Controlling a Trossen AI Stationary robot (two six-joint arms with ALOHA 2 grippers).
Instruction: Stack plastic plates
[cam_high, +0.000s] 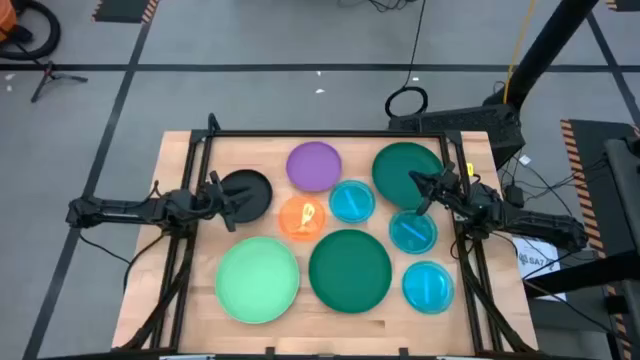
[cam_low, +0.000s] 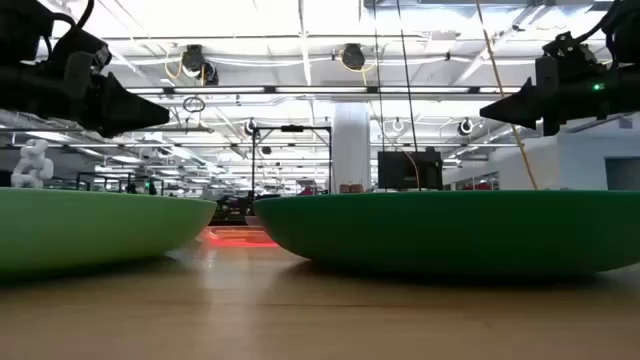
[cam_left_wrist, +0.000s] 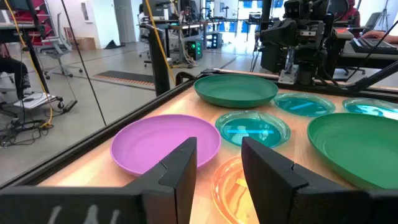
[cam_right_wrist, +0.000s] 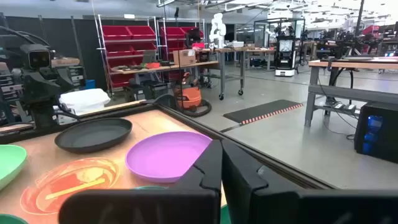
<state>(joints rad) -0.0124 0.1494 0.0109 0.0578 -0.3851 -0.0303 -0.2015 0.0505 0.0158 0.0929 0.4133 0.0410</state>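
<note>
The wooden table (cam_high: 190, 300) takes up most of the overhead shot, with a dark arm reaching in from each side. Biggest plates first: a mint green plate (cam_high: 257, 280) sits at the front left, a dark green plate (cam_high: 350, 268) is just beside it at front center, and a second dark green plate (cam_high: 405, 168) is at the back right. From table height those two front ones span the lower part of the view, mint (cam_low: 90, 228) on the left and dark green (cam_low: 450, 232) on the right, both flat on the wood. Mid-size next: the purple plate (cam_high: 314, 165) is at the back center, and the black plate (cam_high: 247, 192) is left of it, partly under the left gripper (cam_high: 222, 198). That gripper hangs above the black plate's edge with its fingers (cam_left_wrist: 180, 171) parted by a clear gap and nothing between them. Small ones: the orange plate (cam_high: 301, 217) is in the middle, touching or nearly touching a blue plate (cam_high: 351, 201) on its right, and two more blue plates run down the right side, one (cam_high: 412, 231) mid-right and one (cam_high: 428, 286) front right. The right gripper (cam_high: 428, 190) hovers over the near edge of the back dark green plate; its wrist cam shows the fingers (cam_right_wrist: 205, 177) pressed almost together, empty. Nothing is stacked yet, every plate lies alone.
</note>
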